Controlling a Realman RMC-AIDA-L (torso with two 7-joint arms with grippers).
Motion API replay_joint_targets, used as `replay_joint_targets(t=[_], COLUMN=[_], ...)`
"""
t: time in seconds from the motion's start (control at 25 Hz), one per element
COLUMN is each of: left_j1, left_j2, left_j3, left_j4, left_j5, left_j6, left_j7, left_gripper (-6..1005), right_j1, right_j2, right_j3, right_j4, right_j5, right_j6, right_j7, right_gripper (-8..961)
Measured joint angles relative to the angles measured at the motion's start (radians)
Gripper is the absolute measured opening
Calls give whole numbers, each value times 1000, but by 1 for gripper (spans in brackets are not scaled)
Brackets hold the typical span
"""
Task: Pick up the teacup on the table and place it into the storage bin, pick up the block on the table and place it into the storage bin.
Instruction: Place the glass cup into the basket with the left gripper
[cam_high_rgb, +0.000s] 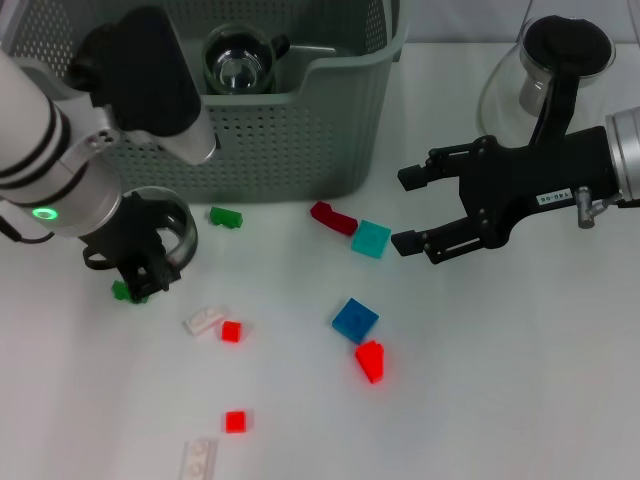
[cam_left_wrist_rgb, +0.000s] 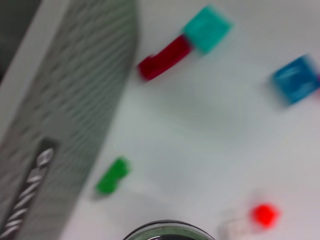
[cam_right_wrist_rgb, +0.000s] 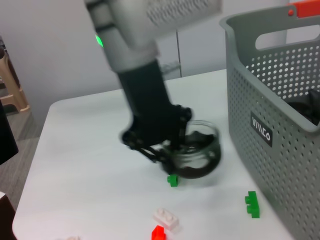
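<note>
A clear glass teacup (cam_high_rgb: 168, 225) sits at the left, in front of the grey-green perforated storage bin (cam_high_rgb: 300, 130). My left gripper (cam_high_rgb: 143, 268) is shut on the teacup's rim, low over the table. The right wrist view shows that grip on the teacup (cam_right_wrist_rgb: 197, 152). The cup's rim (cam_left_wrist_rgb: 167, 231) also shows in the left wrist view. Another glass cup (cam_high_rgb: 238, 60) lies inside the bin. Loose blocks lie on the table: green (cam_high_rgb: 226, 216), dark red (cam_high_rgb: 333, 217), teal (cam_high_rgb: 371, 239), blue (cam_high_rgb: 354, 319) and red (cam_high_rgb: 369, 360). My right gripper (cam_high_rgb: 403, 210) is open and empty, just right of the teal block.
A glass teapot with a black lid (cam_high_rgb: 545, 65) stands at the back right. Small red (cam_high_rgb: 231, 331), white (cam_high_rgb: 203, 320) and green (cam_high_rgb: 125, 291) blocks lie near the left gripper. More small blocks (cam_high_rgb: 235, 421) lie toward the front. The bin's black label (cam_right_wrist_rgb: 261, 129) faces the table.
</note>
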Motion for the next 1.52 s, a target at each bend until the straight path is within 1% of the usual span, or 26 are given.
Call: replay_joint_targets(t=[0.04, 0.08, 0.2, 0.28, 0.36, 0.44, 0.52, 0.56, 0.64, 0.68, 0.72, 0.76, 0.84, 0.88, 1.04, 1.16, 1.24, 1.4, 1.52], left_j1=[-7, -7, -25, -51, -83, -121, -159, -180, -214, -231, -244, -261, -298, -322, -392, -431, -448, -471, -479], left_j2=[-1, -1, -1, -1, 1, 7, 14, 21, 45, 66, 81, 101, 133, 149, 188, 197, 194, 175, 157], left_j3=[-31, -31, -96, -188, -306, -428, -525, -564, -606, -610, -609, -605, -598, -596, -577, -541, -513, -480, -470], left_j4=[53, 53, 110, 131, 137, 135, 128, 122, 101, 76, 56, 17, -77, -145, -370, -506, -579, -661, -678], left_j5=[-47, -47, -125, -211, -280, -321, -330, -328, -324, -324, -323, -320, -306, -293, -244, -201, -165, -96, -51], left_j6=[85, 85, 171, 221, 247, 249, 233, 209, 157, 112, 77, 34, -69, -130, -331, -453, -532, -640, -665], left_j7=[0, 0, -14, -29, -41, -54, -59, -62, -73, -86, -93, -103, -115, -118, -118, -117, -121, -133, -136], left_gripper=[56, 57, 62, 65, 67, 70, 73, 75, 78, 79, 80, 82, 85, 86, 92, 96, 99, 105, 109], right_j1=[-1, -1, -3, -4, -5, -5, -5, -6, -6, -6, -6, -6, -6, -6, -5, -3, -2, 1, 0], right_j2=[0, 0, -1, -2, -4, -6, -10, -11, -14, -16, -17, -18, -18, -19, -18, -15, -13, -9, -7], right_j3=[5, 5, 7, 7, 7, 6, 6, 6, 8, 8, 8, 8, 8, 8, 8, 8, 8, 8, 8], right_j4=[0, 0, 0, 0, 0, 0, 0, 0, 0, 0, 0, 0, 0, 0, 0, 0, 0, 0, 0], right_j5=[-1, -1, -3, -3, -3, -4, -4, -4, -4, -3, -3, -3, -3, -3, -4, -3, -3, -3, -3], right_j6=[0, 0, -1, -1, -2, -5, -11, -15, -23, -25, -25, -26, -26, -26, -26, -27, -27, -28, -28], right_j7=[-1, -1, -6, -11, -12, -12, -12, -12, -12, -12, -11, -10, -8, -7, -4, -3, -3, -2, -3], right_gripper=[877, 877, 877, 877, 877, 877, 877, 877, 878, 878, 878, 878, 878, 878, 878, 878, 878, 878, 878])
